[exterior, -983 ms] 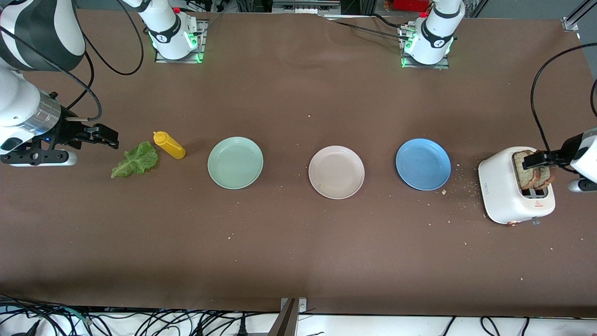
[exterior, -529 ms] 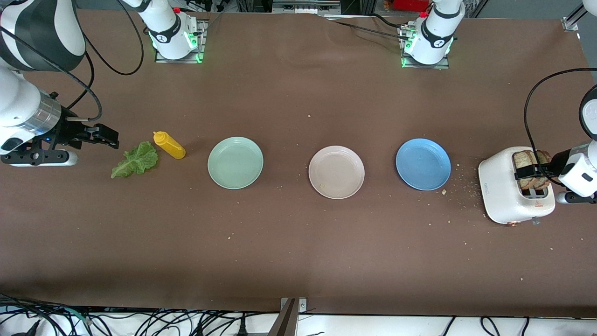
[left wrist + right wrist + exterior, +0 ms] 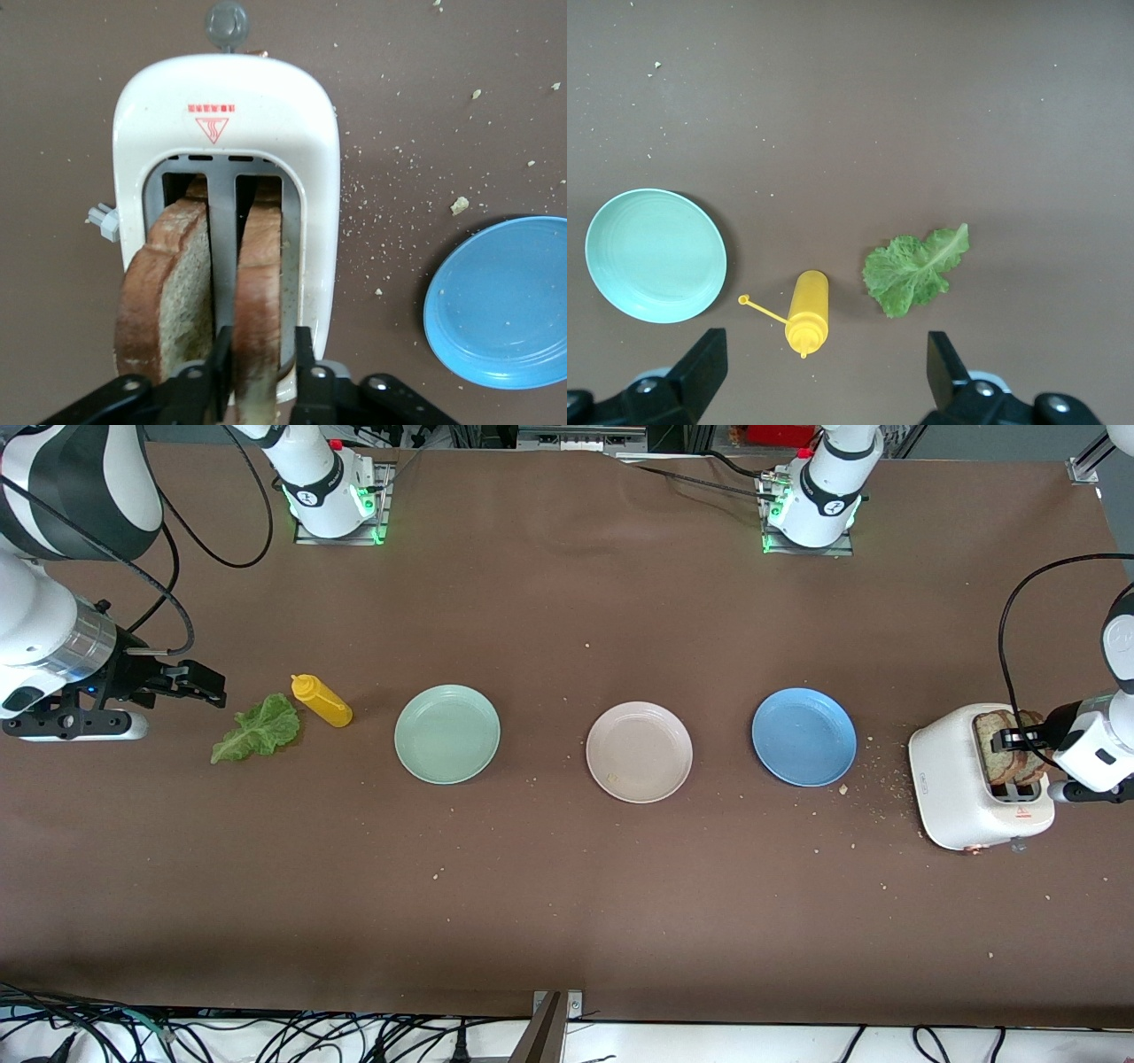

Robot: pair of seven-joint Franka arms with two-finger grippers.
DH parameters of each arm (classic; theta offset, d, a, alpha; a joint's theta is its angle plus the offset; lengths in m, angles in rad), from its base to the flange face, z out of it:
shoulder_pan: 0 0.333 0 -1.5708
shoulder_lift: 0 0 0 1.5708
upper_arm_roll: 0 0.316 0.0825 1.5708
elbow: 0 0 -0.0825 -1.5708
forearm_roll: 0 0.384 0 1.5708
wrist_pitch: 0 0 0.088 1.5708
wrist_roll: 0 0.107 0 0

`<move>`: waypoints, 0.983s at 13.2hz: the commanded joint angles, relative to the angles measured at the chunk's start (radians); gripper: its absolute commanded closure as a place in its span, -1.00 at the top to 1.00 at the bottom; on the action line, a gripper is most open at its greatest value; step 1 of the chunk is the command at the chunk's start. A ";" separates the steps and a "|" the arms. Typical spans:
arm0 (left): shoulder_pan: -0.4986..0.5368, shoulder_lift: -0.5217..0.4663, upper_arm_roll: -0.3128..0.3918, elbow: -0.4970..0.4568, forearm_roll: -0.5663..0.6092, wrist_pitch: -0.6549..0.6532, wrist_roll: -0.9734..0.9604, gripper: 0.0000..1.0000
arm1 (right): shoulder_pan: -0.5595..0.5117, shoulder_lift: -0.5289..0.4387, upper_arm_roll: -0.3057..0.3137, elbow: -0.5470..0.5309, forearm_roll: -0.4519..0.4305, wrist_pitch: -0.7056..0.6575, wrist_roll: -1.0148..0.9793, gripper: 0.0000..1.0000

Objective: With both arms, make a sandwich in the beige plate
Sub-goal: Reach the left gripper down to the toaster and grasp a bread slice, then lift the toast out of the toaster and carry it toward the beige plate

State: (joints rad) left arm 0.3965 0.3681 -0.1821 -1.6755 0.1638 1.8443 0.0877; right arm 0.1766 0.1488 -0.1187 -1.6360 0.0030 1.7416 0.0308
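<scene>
Two brown-crusted bread slices stand in a white toaster (image 3: 952, 788) at the left arm's end of the table. My left gripper (image 3: 1010, 740) has come down over them. In the left wrist view its fingers (image 3: 221, 354) close in tight on the slice (image 3: 259, 266) in the slot on the blue plate's side, while the other slice (image 3: 168, 283) stands free. The beige plate (image 3: 639, 751) lies bare mid-table. A green lettuce leaf (image 3: 257, 729) lies at the right arm's end. My right gripper (image 3: 208, 686) hovers open beside it, holding nothing.
A yellow squeeze bottle (image 3: 322, 701) lies beside the lettuce. A mint green plate (image 3: 446, 733) and a blue plate (image 3: 803, 736) flank the beige one. Crumbs are scattered between the blue plate and the toaster.
My left gripper has dropped onto the toaster and its fingers have narrowed from wide open to pinch one slice. The right arm has stayed still.
</scene>
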 commanded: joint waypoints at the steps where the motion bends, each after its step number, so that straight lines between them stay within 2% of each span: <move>1: 0.010 -0.024 -0.008 -0.020 0.033 -0.026 0.003 -1.00 | 0.006 -0.005 -0.002 -0.005 0.003 -0.005 0.003 1.00; 4: 0.010 -0.034 -0.010 0.000 0.033 -0.055 0.003 -1.00 | 0.006 -0.005 -0.002 -0.005 0.003 -0.005 0.003 1.00; 7: 0.002 -0.106 -0.025 0.009 0.078 -0.111 -0.003 -1.00 | 0.006 -0.005 -0.002 -0.005 0.003 -0.005 0.003 1.00; 9: -0.002 -0.126 -0.048 0.080 0.083 -0.190 0.001 -1.00 | 0.007 -0.006 -0.002 -0.004 0.003 -0.007 0.000 0.99; 11: -0.004 -0.124 -0.123 0.178 0.068 -0.307 -0.003 -1.00 | 0.006 -0.006 -0.002 -0.004 0.003 -0.008 -0.028 0.99; 13: -0.004 -0.123 -0.228 0.204 0.062 -0.326 -0.005 -1.00 | 0.006 -0.006 -0.006 -0.004 0.003 -0.011 -0.055 1.00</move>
State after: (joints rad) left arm 0.3937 0.2314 -0.3253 -1.5145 0.2114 1.5563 0.0867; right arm 0.1774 0.1496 -0.1185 -1.6361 0.0030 1.7410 0.0098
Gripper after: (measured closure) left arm 0.916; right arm 0.000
